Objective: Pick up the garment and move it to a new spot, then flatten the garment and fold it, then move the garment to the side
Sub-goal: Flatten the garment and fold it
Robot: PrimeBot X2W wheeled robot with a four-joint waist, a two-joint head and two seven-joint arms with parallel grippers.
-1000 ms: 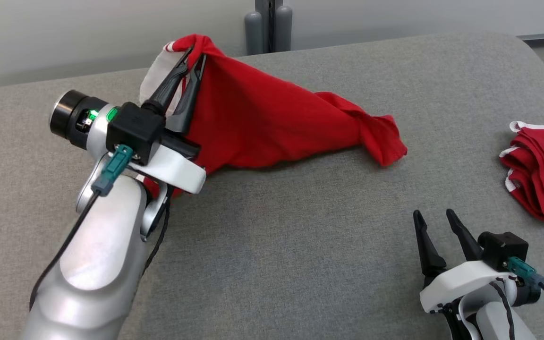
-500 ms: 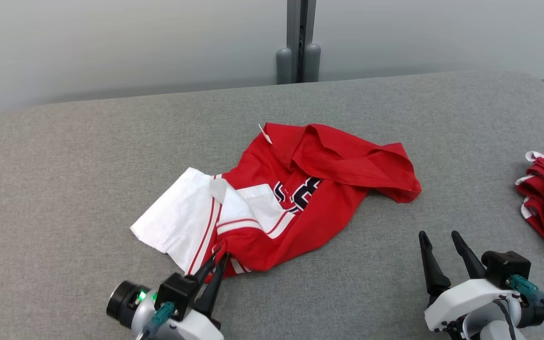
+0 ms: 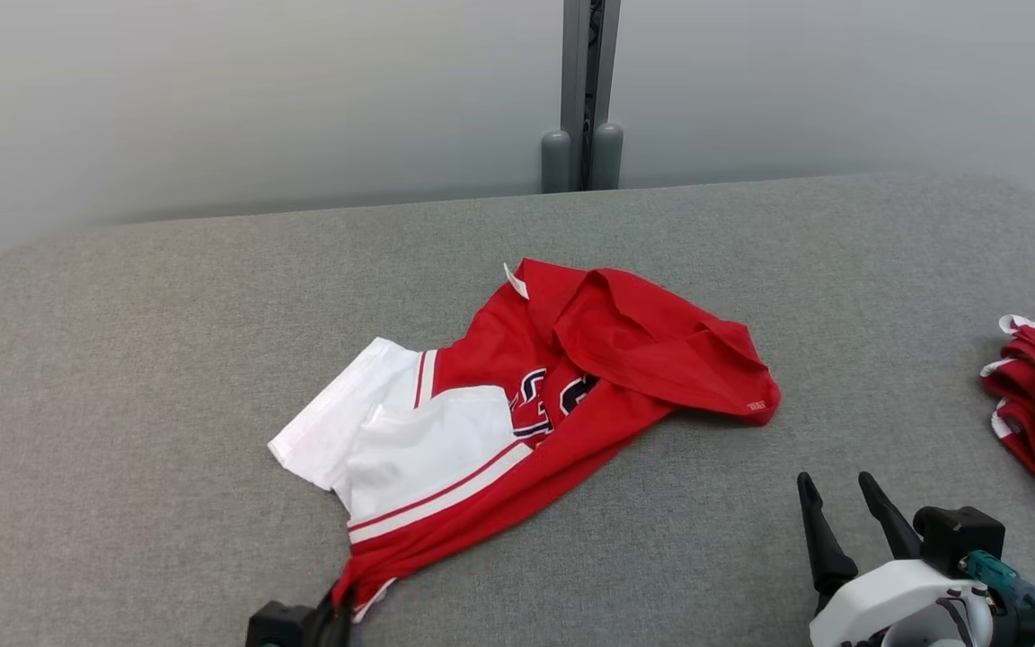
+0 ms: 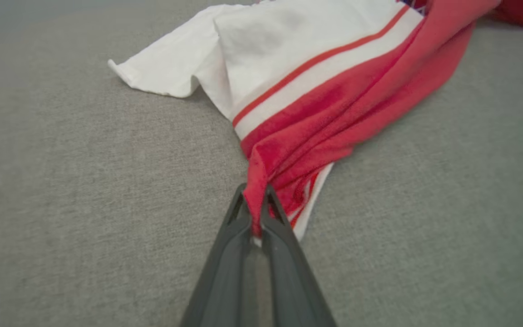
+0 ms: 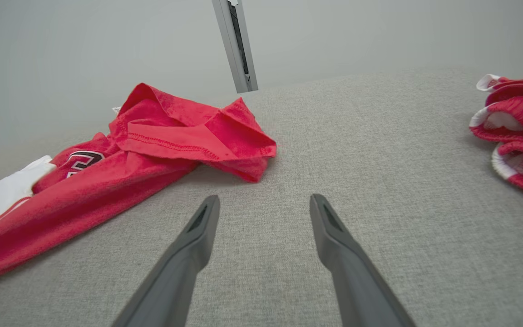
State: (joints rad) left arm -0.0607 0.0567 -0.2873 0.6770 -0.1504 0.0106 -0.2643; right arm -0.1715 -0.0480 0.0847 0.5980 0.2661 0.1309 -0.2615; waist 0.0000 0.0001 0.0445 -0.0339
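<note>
A red shirt [image 3: 625, 359] with white parts is laid in a crumpled heap in the middle of the grey soft table [image 3: 167, 359]. It is not flat. Its far end is folded over on itself in a thick red flap [image 3: 661, 350]. Dark letters with white edges [image 3: 544, 404] are seen in the middle, half hidden by that flap. A white sleeve [image 3: 329, 431] is spread out to the left, and a white patch [image 3: 432, 440] with a thin red stripe is laid just beside it. A small white tag [image 3: 515, 280] is seen at the far edge. The near corner [image 4: 266, 172] is drawn into a thin red point and is pinched between the closed fingers of the left gripper [image 4: 254, 200].
</note>
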